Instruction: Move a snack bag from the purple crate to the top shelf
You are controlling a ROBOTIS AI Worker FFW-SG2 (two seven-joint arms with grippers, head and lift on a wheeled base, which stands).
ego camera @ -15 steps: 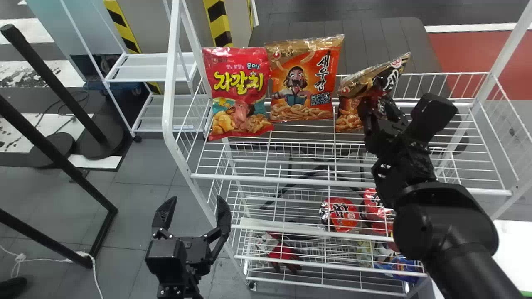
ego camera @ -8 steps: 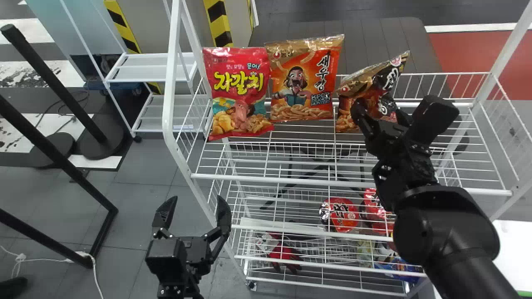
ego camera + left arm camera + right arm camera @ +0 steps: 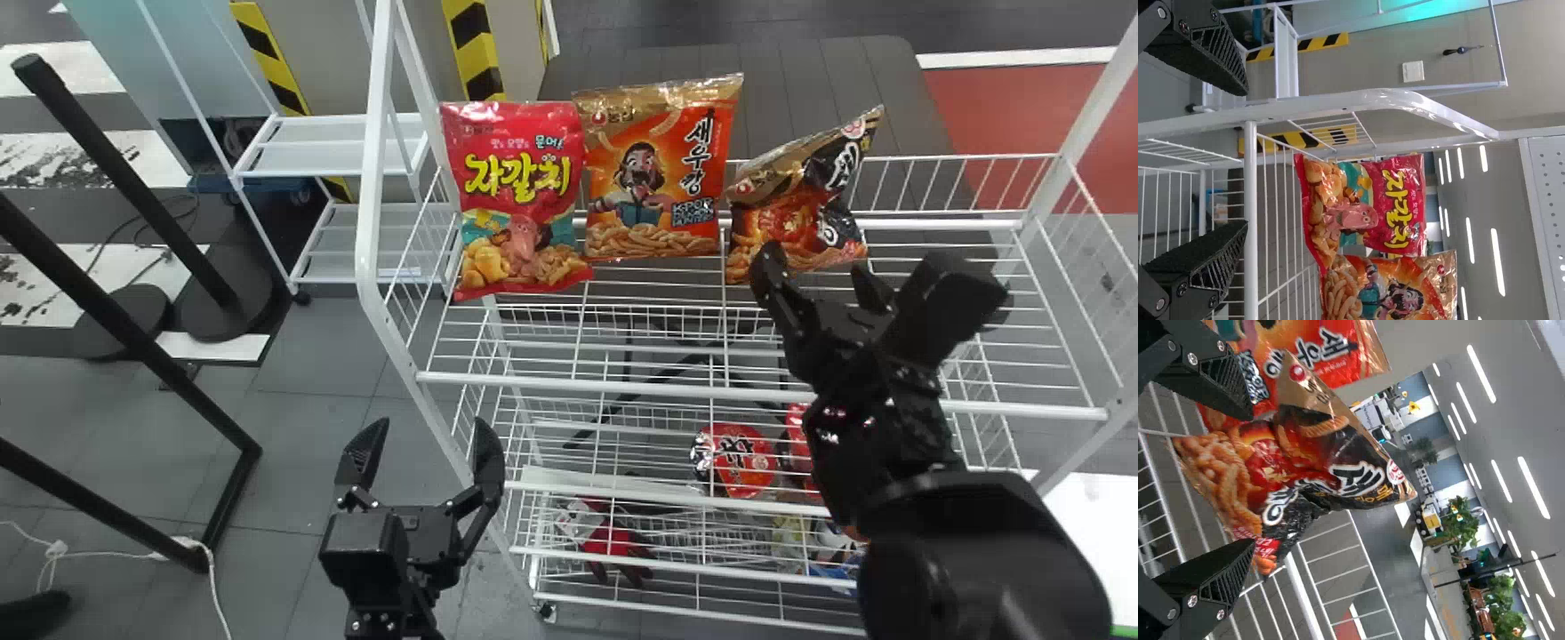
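Over the top shelf, my right gripper (image 3: 822, 271) stands open just in front of a black and orange snack bag (image 3: 796, 209). That bag leans, tilted, at the back of the white wire top shelf (image 3: 756, 391). In the right wrist view the bag (image 3: 1305, 467) lies beyond the parted fingers of my right gripper (image 3: 1238, 480), with a space between. My left gripper (image 3: 431, 444) is parked open and empty, low at the left of the rack; the left wrist view shows my left gripper (image 3: 1238, 160) apart from the rack's white post.
A red snack bag (image 3: 520, 196) and an orange snack bag (image 3: 658, 169) stand side by side left of the tilted bag. Lower shelves hold a red round pack (image 3: 736, 460) and other goods. The rack's left post (image 3: 366, 178) rises between the left arm and the shelf.
My right gripper has let go of the black and orange bag and drawn back toward the shelf's front. The bag stays at the rear of the shelf. The left arm has kept its pose.
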